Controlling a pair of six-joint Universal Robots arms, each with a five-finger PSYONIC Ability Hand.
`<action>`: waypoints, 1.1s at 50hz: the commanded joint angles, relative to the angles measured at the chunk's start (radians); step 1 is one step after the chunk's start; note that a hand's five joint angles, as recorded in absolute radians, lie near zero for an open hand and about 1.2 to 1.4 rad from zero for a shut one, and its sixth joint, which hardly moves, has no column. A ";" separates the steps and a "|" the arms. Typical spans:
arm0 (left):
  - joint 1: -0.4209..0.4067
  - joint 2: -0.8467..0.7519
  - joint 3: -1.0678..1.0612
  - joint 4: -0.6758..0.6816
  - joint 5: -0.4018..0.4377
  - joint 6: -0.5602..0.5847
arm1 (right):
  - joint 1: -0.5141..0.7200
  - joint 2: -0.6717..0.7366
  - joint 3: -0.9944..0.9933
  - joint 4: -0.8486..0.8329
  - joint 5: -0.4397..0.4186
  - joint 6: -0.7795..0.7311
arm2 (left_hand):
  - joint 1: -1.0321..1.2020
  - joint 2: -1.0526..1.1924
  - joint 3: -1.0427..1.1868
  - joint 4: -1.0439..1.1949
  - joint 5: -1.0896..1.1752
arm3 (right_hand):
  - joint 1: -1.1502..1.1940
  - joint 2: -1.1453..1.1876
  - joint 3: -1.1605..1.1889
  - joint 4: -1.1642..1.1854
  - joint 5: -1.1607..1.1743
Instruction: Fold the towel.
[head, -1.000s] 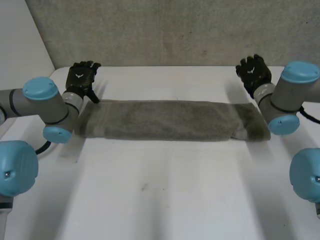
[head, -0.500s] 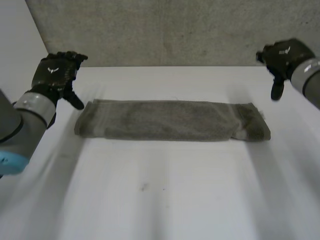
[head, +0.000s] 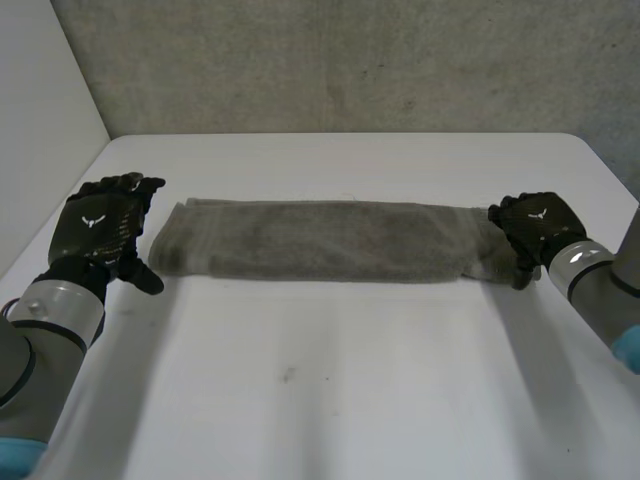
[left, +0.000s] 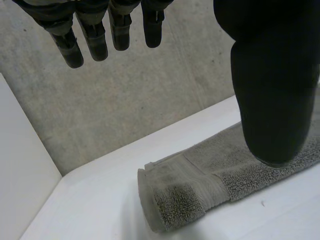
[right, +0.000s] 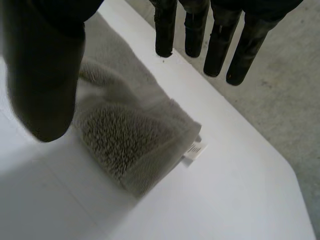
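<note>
A grey towel (head: 335, 240), folded into a long narrow strip, lies across the far half of the white table (head: 330, 400). My left hand (head: 100, 225) hovers just off the towel's left end (left: 175, 192), fingers straight and thumb apart, holding nothing. My right hand (head: 535, 222) is over the towel's right end (right: 130, 135), open, with its fingers (right: 215, 40) straight above the cloth and the thumb spread wide. A small white label (right: 194, 148) sticks out from that end.
A grey concrete wall (head: 340, 60) rises behind the table's far edge. A white side panel (head: 40, 130) stands at the left. The table's right far corner (head: 590, 150) is rounded.
Both hands have come toward me, the left rising and the right coming down, from beyond the towel's far corners to its two short ends. The towel itself lies as it did.
</note>
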 joint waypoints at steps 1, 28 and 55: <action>-0.001 -0.001 -0.039 0.081 0.003 -0.001 | -0.008 0.111 -0.072 -0.003 0.010 -0.010 | -0.003 0.009 0.009 0.008 -0.028 | 0.126 0.123 0.123 0.123 0.110; -0.043 0.114 0.304 -0.170 0.000 -0.004 | 0.091 0.053 -0.357 -0.067 0.134 -0.636 | -0.003 0.009 0.009 0.008 -0.028 | 1.067 1.064 1.065 1.064 1.051; -0.286 -0.263 0.858 -0.547 -0.100 -0.090 | 0.688 0.477 -0.638 -0.032 -0.007 -0.604 | -0.003 0.009 0.009 0.008 -0.028 | 0.460 0.457 0.457 0.457 0.444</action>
